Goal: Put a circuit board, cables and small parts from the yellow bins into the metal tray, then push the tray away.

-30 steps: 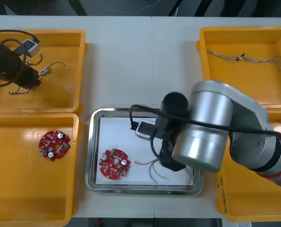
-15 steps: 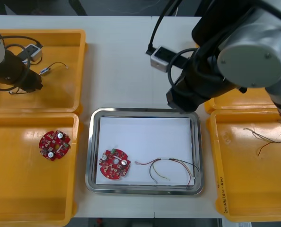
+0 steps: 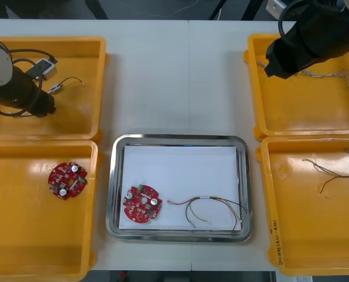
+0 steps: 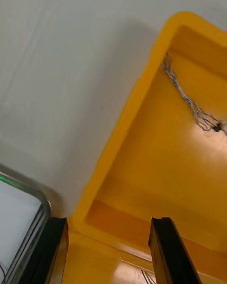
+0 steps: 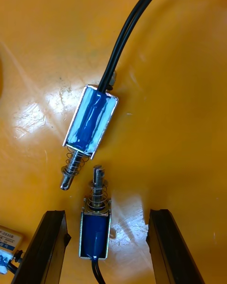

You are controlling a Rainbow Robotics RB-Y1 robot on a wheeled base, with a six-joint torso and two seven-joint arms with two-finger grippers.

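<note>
The left gripper (image 5: 106, 217) hangs low in the far left bin (image 3: 74, 120), fingers apart either side of a small metal part (image 5: 96, 227); best to drop straight and close on its blue body, not the spring end, clear of the neighbouring part (image 5: 91, 123); the right gripper (image 4: 109, 225), fingers apart and empty, hovers over the far right bin (image 4: 142, 170), near the twisted cable (image 4: 187, 99); the tray (image 3: 177, 138) sits between the bins.

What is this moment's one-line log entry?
left gripper: open over small metal parts in far-left yellow bin | right gripper: open, empty, over far-right yellow bin | metal tray: holds circuit board, red and yellow cable
</note>
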